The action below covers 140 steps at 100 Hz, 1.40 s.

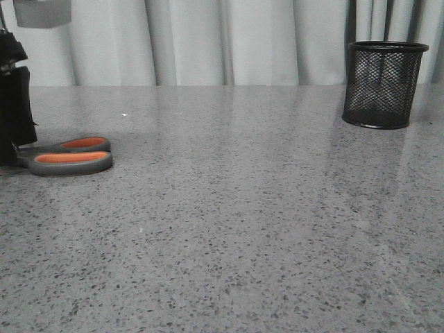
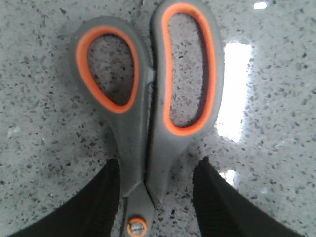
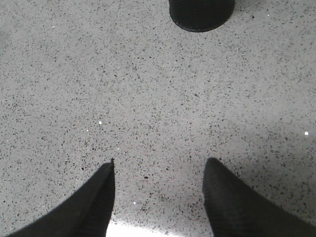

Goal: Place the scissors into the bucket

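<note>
The scissors (image 1: pixel 69 156) lie flat on the table at the far left, grey handles with orange lining pointing right, blades hidden behind my left gripper (image 1: pixel 8 154). In the left wrist view the left gripper (image 2: pixel 158 163) is open and straddles the scissors (image 2: pixel 148 128) at the neck just above the orange pivot screw. One finger is against the handle; the other stands apart from it. The black mesh bucket (image 1: pixel 383 84) stands upright at the back right. My right gripper (image 3: pixel 160 163) is open and empty over bare table, with the bucket's base (image 3: pixel 201 15) ahead of it.
The speckled grey table (image 1: pixel 229 229) stretches between scissors and bucket with nothing else on it. A pale curtain (image 1: pixel 208 41) hangs behind the table's far edge. The right arm does not show in the front view.
</note>
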Each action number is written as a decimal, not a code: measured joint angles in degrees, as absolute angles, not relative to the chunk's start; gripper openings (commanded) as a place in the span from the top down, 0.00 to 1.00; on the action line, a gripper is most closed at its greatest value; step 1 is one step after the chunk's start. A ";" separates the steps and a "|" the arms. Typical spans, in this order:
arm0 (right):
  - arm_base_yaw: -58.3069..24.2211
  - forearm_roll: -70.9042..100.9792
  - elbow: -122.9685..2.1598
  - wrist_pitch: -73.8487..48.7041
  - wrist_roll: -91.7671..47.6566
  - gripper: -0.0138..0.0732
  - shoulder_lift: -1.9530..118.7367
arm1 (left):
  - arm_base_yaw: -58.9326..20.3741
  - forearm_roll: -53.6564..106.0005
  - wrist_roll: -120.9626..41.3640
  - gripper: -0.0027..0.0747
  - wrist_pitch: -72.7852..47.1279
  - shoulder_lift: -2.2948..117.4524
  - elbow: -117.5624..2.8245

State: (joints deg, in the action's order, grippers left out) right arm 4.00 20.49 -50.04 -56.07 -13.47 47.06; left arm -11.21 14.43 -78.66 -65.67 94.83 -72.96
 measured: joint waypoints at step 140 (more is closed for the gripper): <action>4.00 20.91 -50.04 -56.19 -13.35 0.43 47.06 | -13.15 14.83 -76.13 0.99 -69.76 95.65 -85.00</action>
State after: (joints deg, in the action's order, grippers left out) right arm 4.00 20.91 -50.04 -56.19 -13.35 47.06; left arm -13.15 14.83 -76.13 -69.76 95.65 -85.00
